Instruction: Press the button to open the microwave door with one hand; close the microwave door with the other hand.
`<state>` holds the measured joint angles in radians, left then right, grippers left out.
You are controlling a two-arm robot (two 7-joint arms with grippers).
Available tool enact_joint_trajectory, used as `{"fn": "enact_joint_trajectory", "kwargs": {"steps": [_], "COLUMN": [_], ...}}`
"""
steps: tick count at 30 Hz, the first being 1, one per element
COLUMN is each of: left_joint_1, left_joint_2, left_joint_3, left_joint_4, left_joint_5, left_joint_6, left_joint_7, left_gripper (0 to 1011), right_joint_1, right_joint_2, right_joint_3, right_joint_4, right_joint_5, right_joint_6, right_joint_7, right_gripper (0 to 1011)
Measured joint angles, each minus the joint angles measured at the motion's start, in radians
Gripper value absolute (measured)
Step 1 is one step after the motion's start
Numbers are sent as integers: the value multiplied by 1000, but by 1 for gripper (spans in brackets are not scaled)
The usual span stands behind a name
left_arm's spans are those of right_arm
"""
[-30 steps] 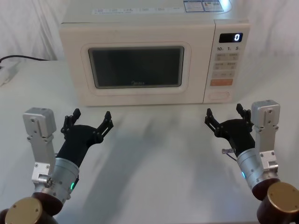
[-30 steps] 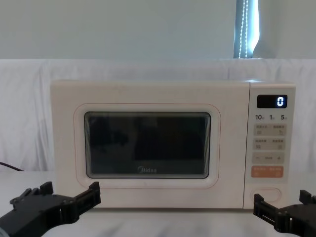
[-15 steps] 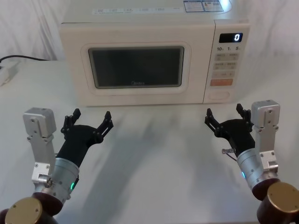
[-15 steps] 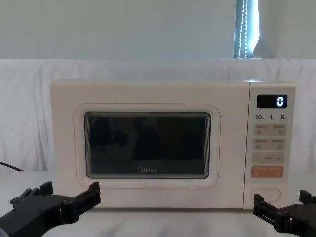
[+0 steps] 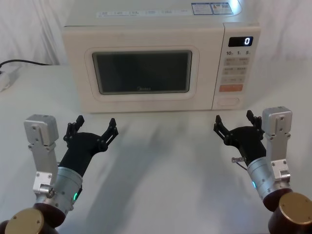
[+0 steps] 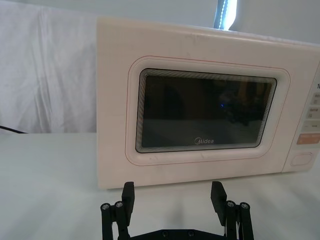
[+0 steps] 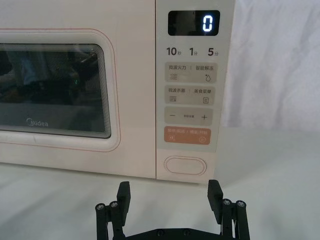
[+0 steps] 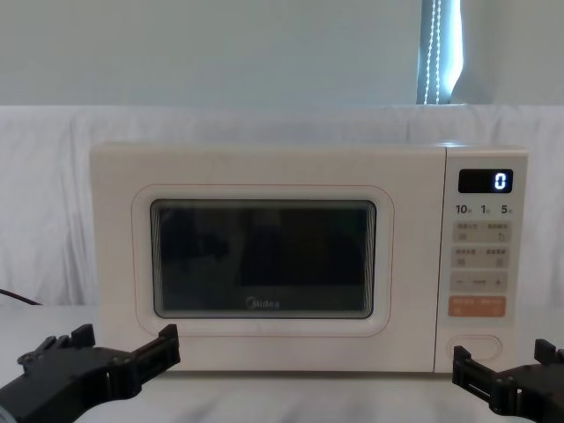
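Fingers of both grippers, left (image 5: 94, 127) and right (image 5: 234, 122), spread wide over bare table (image 5: 165, 161) before the shut microwave (image 5: 161, 58).

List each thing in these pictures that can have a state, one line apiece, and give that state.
microwave door: shut, flush with the front.
button: not pressed, nothing touching it.
display: lit, reading 0.
left gripper: open, empty, over the table in front of the door, short of it.
right gripper: open, empty, over the table in front of the control panel, short of it.
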<state>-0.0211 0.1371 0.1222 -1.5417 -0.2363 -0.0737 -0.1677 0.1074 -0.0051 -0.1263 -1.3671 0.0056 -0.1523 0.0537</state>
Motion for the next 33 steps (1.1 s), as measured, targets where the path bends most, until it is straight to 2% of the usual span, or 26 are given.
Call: {"fn": "enact_joint_trajectory", "kwargs": {"steps": [33], "left_joint_1": [0], "left_joint_2": [0], "left_joint_3": [0], "left_joint_4": [0], "left_joint_5": [0], "left_joint_6": [0], "left_joint_7": [0], "left_gripper": [1001], "right_joint_1": [0], "right_joint_2": [0], "right_joint_3": [0], "right_joint_4": [0], "right_joint_5": [0], "right_joint_6": [0], "right_joint_7": [0], "right_gripper": [1002]}}
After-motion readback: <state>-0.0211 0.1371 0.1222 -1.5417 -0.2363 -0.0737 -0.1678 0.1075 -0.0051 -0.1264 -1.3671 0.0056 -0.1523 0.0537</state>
